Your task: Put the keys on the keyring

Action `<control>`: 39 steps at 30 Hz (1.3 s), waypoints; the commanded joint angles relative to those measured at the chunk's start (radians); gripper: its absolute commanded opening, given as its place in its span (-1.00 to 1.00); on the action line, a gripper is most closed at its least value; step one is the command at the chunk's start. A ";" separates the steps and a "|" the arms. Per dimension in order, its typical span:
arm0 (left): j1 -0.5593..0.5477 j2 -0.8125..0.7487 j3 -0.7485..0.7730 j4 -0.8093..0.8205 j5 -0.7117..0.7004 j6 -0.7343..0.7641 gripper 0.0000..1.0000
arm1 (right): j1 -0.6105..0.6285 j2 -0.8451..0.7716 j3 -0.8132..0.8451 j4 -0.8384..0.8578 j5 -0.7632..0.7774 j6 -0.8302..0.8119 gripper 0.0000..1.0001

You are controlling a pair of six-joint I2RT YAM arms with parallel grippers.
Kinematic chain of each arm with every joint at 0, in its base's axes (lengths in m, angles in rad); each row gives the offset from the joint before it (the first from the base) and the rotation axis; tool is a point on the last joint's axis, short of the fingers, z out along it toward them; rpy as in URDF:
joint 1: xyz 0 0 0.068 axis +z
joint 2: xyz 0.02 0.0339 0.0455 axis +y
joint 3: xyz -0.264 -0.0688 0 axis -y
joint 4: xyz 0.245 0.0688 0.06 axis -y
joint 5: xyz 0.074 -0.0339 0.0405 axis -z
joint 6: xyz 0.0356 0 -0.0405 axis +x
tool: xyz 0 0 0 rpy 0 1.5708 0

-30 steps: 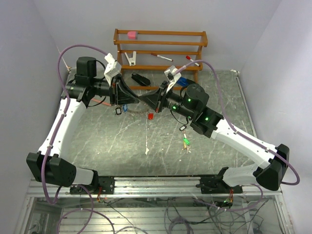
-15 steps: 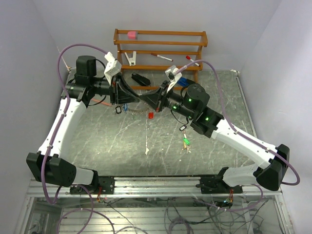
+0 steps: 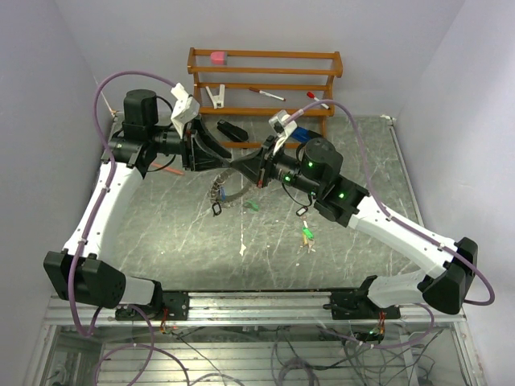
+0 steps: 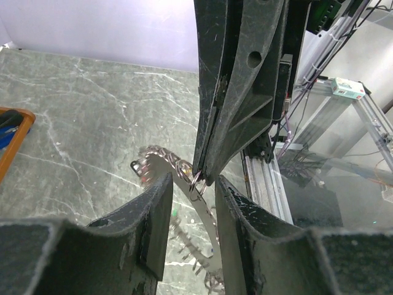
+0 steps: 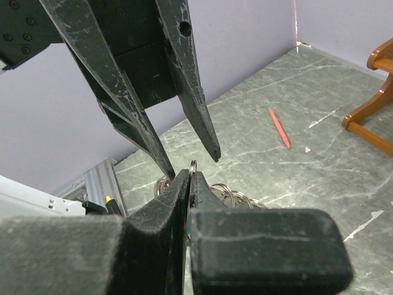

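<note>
My right gripper [image 3: 244,167] is shut on a small silver split ring [image 5: 193,166], with only its top showing above the pads [image 5: 178,184]. My left gripper [image 3: 232,163] is open, its fingers [image 4: 161,203] on either side of the right gripper's tip and the ring [image 4: 196,183]. The keyring [image 3: 219,193], fringed with small keys, hangs just below both tips and is blurred in the left wrist view [image 4: 206,221]. Its rings show behind my right fingers [image 5: 230,195]. A green key [image 3: 306,234] and a black-tagged key [image 3: 302,211] lie on the table.
A wooden rack [image 3: 265,76] stands at the back with a pink block [image 3: 217,57], a white clip [image 3: 216,96] and a pen [image 3: 265,94]. A black object [image 3: 232,130] lies before it. A red pen [image 5: 277,127] lies on the table. The table's metal frame [image 4: 270,184] is close by.
My left gripper has opened. The keyring has dropped lower and swung right, now below the meeting fingertips. The right gripper stays shut at the same spot.
</note>
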 commanded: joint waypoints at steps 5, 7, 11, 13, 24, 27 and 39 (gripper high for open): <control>-0.011 -0.020 -0.030 0.072 0.005 -0.041 -0.12 | -0.003 -0.008 0.062 0.047 -0.007 -0.015 -1.00; -0.013 -0.023 -0.036 0.072 0.003 -0.042 -0.12 | -0.003 -0.006 0.067 0.050 -0.008 -0.014 -1.00; -0.017 -0.027 -0.052 0.078 -0.001 -0.045 -0.12 | -0.003 0.001 0.072 0.056 -0.012 -0.010 -1.00; -0.022 -0.029 -0.056 0.087 -0.001 -0.054 -0.12 | -0.004 0.005 0.076 0.056 -0.016 -0.010 -1.00; -0.043 -0.031 -0.074 0.092 -0.016 -0.057 -0.18 | -0.004 -0.001 0.069 0.064 -0.004 -0.006 -1.00; -0.046 -0.034 -0.078 0.092 -0.029 -0.065 -0.22 | -0.003 -0.008 0.066 0.065 0.003 -0.008 -1.00; -0.048 0.001 0.020 -0.080 -0.065 0.024 0.05 | -0.003 -0.019 0.055 0.062 0.013 -0.010 -1.00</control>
